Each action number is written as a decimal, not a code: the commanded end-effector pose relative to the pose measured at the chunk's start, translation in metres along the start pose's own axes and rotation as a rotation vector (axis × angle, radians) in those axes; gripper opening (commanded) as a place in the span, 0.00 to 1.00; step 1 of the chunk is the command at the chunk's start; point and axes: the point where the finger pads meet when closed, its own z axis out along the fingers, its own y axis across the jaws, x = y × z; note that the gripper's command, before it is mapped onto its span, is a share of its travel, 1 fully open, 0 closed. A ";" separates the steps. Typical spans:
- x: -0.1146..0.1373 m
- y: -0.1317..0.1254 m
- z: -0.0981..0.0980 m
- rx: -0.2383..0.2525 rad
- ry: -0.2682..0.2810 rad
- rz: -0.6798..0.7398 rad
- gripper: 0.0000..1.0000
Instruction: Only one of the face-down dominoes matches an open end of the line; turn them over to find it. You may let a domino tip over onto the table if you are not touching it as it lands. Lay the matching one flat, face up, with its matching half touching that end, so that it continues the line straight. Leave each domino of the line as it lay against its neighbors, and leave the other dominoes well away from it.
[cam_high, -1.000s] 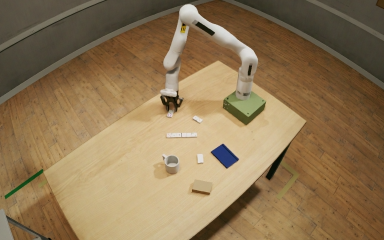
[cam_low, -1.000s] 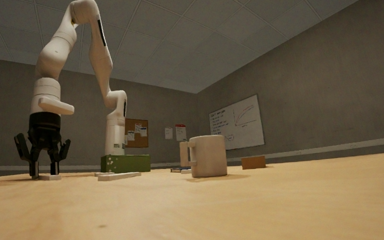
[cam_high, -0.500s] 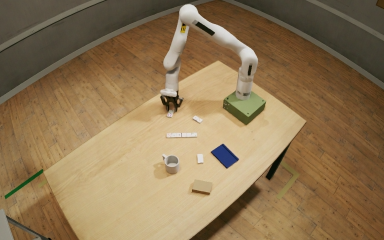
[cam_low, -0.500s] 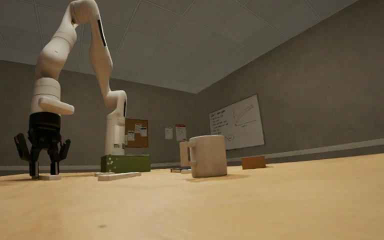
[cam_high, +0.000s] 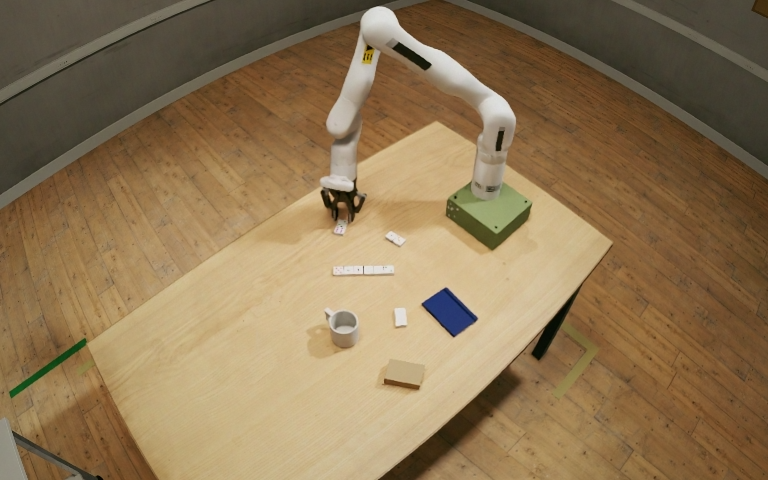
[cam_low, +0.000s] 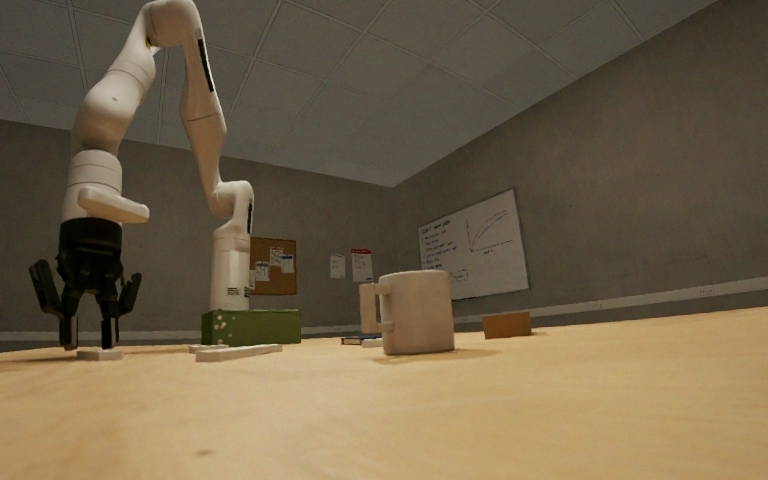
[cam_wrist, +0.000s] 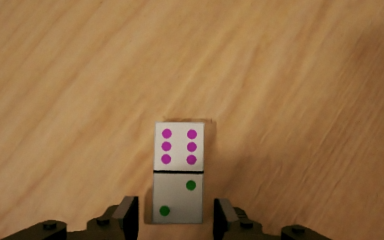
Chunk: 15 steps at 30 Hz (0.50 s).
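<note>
Top view: The gripper (cam_high: 343, 218) (cam_low: 89, 339) (cam_wrist: 176, 215) points down over the far side of the table (cam_high: 254, 316) (cam_low: 396, 407) (cam_wrist: 280, 75), at one end of a face-up domino (cam_high: 339, 227) (cam_low: 100, 354) (cam_wrist: 178, 172). A second domino (cam_high: 395, 238) lies at an angle between this one and the green base (cam_high: 491, 240) (cam_low: 266, 327), pips faintly visible. The line of dominoes (cam_high: 363, 270) (cam_low: 237, 352) runs straight; the half at its mug-side end carries reddish pips, count too small to read. A plain white domino (cam_high: 400, 317) lies between the mug (cam_high: 344, 328) (cam_low: 417, 312) and the blue tray (cam_high: 450, 311). A tan box (cam_high: 403, 374) (cam_low: 506, 325) sits near the mug.

Exterior view: Fingertips are low, close to the table surface, standing apart. The face-up domino lies flat beside them, well apart from the line. The mug stands upright.

Wrist view: Face-up domino reads six magenta pips on one half, two green on the other, black bar between. Its two-pip half lies between the spread fingers, with a visible gap on each side; nothing is gripped.
</note>
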 end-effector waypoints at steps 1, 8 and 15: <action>0.001 0.001 -0.008 -0.001 0.000 0.000 0.49; 0.004 0.001 -0.020 -0.001 0.000 0.000 0.49; 0.004 0.000 -0.022 -0.001 0.000 0.000 0.49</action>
